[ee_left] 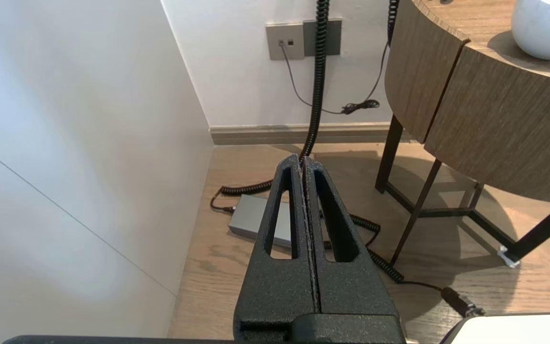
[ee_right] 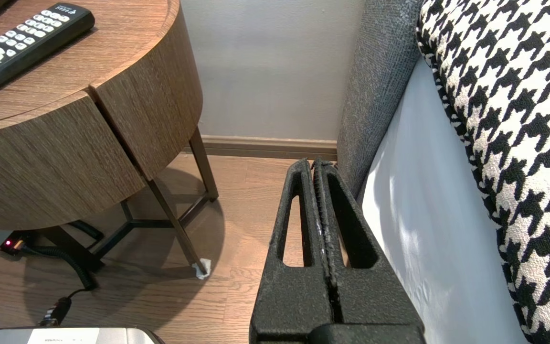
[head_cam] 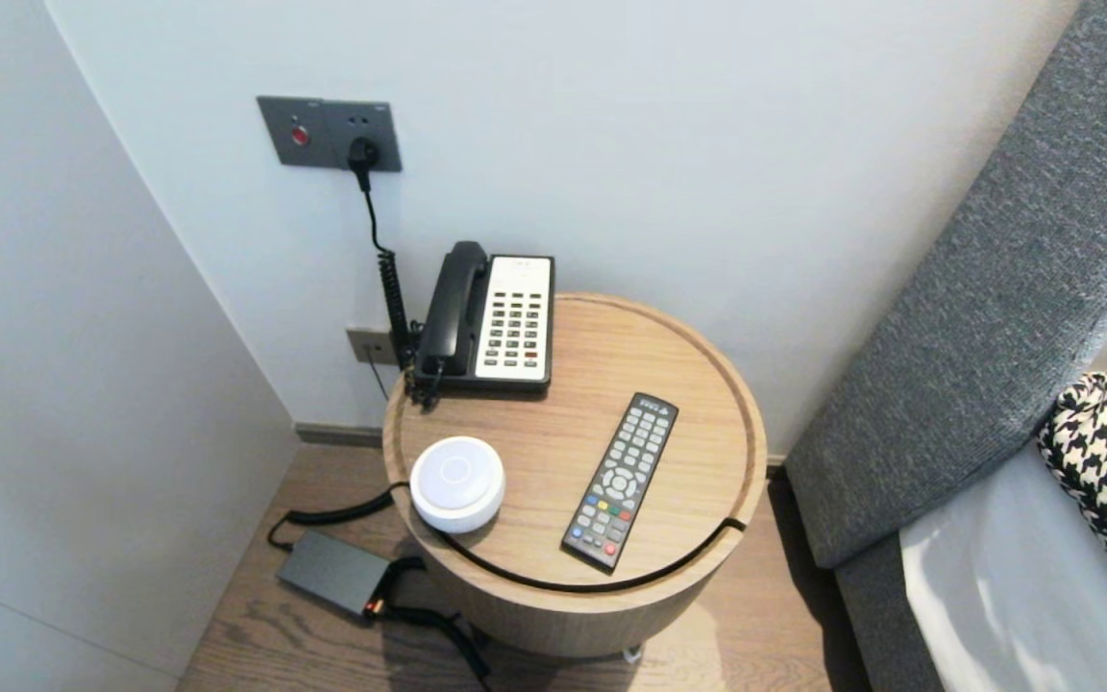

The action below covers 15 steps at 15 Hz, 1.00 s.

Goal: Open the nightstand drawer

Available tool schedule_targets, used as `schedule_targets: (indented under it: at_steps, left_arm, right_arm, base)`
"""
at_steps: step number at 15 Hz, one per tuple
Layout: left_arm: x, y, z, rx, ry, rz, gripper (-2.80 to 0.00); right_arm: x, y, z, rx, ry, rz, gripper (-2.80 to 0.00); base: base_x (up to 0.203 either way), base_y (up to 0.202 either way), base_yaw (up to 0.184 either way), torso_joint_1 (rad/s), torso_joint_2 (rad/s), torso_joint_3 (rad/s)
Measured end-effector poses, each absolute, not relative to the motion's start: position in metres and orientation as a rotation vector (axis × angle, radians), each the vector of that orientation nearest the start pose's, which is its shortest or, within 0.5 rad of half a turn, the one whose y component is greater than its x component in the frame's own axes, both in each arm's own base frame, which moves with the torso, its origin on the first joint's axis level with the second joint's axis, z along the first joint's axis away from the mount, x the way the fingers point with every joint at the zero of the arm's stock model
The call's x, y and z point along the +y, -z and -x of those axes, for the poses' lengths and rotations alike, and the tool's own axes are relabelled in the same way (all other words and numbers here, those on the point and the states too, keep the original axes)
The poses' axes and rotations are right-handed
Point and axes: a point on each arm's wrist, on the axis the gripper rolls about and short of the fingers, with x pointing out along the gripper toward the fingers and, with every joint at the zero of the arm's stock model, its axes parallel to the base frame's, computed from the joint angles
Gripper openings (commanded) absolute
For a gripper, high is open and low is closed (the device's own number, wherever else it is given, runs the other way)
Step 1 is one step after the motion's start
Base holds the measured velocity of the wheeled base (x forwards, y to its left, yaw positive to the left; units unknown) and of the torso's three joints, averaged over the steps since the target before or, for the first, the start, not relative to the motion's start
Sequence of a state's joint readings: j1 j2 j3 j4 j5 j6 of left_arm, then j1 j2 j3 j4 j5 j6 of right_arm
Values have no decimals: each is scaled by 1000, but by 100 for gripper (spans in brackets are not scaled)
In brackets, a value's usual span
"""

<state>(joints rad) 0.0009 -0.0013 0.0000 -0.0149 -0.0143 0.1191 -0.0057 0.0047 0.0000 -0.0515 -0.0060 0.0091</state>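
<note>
Below the rim of the counter (head_cam: 760, 432), the left gripper (ee_left: 303, 160) hangs near the grey adapter (ee_left: 251, 215) and the right gripper (ee_right: 312, 162) between counter and bed (ee_right: 423, 215), each pressed together and empty. The remote (head_cam: 622, 480) lies by the counter's near right edge, the white dome (head_cam: 457, 483) by its near left. A reach would best clear the raised rim, using the bare wood between them.

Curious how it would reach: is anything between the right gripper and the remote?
Yes. The shut right gripper hangs beside the bed, seemingly lower than the tabletop, so the curved wooden side and rim of the table stand between it and the remote.
</note>
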Motion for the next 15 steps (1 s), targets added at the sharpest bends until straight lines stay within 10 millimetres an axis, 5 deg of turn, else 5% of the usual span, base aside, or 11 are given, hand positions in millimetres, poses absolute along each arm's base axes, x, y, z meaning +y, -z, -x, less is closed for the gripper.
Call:
schedule_targets:
  at_steps: [15]
  left_arm:
    - [0, -77, 23, -17, 12, -119, -280]
  right_arm:
    - [0, -81, 23, -47, 12, -9, -280]
  base:
    - [0, 0, 0, 0, 0, 0]
